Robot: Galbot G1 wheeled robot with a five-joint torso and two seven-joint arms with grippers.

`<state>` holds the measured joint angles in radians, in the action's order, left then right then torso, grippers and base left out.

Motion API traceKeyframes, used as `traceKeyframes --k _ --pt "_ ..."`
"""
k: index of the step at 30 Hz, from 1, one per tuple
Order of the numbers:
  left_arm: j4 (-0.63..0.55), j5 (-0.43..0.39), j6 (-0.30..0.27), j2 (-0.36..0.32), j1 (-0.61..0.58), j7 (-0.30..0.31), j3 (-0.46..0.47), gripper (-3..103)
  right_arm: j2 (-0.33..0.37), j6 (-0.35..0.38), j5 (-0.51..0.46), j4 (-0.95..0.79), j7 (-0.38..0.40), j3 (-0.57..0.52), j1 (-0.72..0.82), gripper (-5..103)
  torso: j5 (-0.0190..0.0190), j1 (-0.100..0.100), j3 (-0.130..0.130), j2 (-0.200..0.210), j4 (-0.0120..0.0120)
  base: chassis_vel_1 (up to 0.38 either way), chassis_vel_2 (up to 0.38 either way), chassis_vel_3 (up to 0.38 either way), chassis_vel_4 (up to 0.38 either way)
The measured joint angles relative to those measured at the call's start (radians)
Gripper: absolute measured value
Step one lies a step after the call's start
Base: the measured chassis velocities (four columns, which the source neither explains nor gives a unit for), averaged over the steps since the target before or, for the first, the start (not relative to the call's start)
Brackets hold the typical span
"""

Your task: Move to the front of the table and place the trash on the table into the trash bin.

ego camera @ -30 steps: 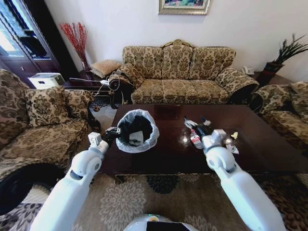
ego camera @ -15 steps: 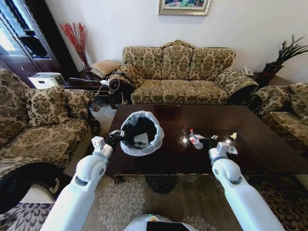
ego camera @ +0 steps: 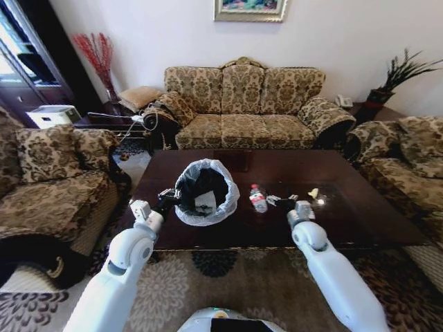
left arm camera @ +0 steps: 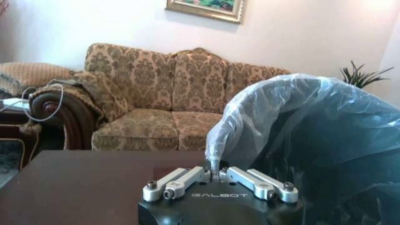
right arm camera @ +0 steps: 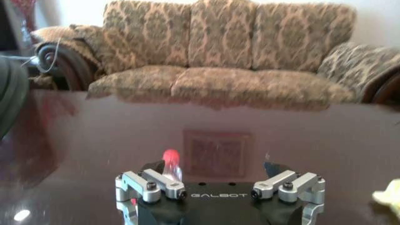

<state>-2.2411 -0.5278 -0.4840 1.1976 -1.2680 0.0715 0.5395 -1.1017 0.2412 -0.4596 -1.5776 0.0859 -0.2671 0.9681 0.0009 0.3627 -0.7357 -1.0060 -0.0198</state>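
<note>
left tool point(ego camera: 168, 198) pinching trash bin point(ego camera: 205, 192) liner, bottle point(ego camera: 258, 198) beside

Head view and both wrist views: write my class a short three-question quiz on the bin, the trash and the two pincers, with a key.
1. True or false: the small round black trash bin with a whitish plastic liner stands on the floor beside the dark glossy wooden coffee table.
2. The left pincer is: A) open above the table; B) shut on the rim of the bin's liner; C) holding a cup.
3. Fill in: the right pincer, low over the table near the small clear bottle with a red label, is ____ and holds nothing.

Key: 1 false, the bin stands on the table; 2 B; 3 open.
</note>
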Motion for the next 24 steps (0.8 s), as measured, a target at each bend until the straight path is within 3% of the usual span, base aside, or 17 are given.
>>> traceKeyframes --k 6,8,14,16,24 --pt "-0.009 0.019 -0.010 0.003 -0.015 0.000 0.010 1 -0.026 -0.019 0.002 0.070 -0.072 0.050 -0.024 100 -0.0024 0.000 0.000 0.000 -0.0006 -0.025 -0.024 0.015 0.009" --pt "-0.011 0.025 -0.012 0.007 -0.018 -0.002 0.012 1 -0.048 -0.028 0.016 0.109 -0.089 0.067 -0.032 100 -0.0010 0.000 0.000 0.000 -0.0018 0.070 0.092 -0.020 -0.013" --pt "-0.011 0.033 -0.010 0.016 -0.021 -0.017 0.009 1 -0.081 -0.036 0.033 0.170 -0.089 0.075 -0.050 100 -0.0010 0.000 0.000 0.000 -0.0008 0.045 0.038 -0.003 -0.006" --pt "-0.011 0.033 0.015 0.016 -0.026 -0.035 0.007 1 -0.088 -0.041 0.049 0.181 -0.086 0.069 -0.052 100 -0.0006 0.000 0.000 0.000 -0.0003 0.000 0.000 0.000 0.000" --pt "-0.002 0.035 0.038 0.012 -0.027 -0.052 0.004 1 -0.100 -0.041 0.052 0.190 -0.074 0.059 -0.054 100 -0.0012 0.000 0.000 0.000 -0.0006 0.000 0.000 0.000 0.000"
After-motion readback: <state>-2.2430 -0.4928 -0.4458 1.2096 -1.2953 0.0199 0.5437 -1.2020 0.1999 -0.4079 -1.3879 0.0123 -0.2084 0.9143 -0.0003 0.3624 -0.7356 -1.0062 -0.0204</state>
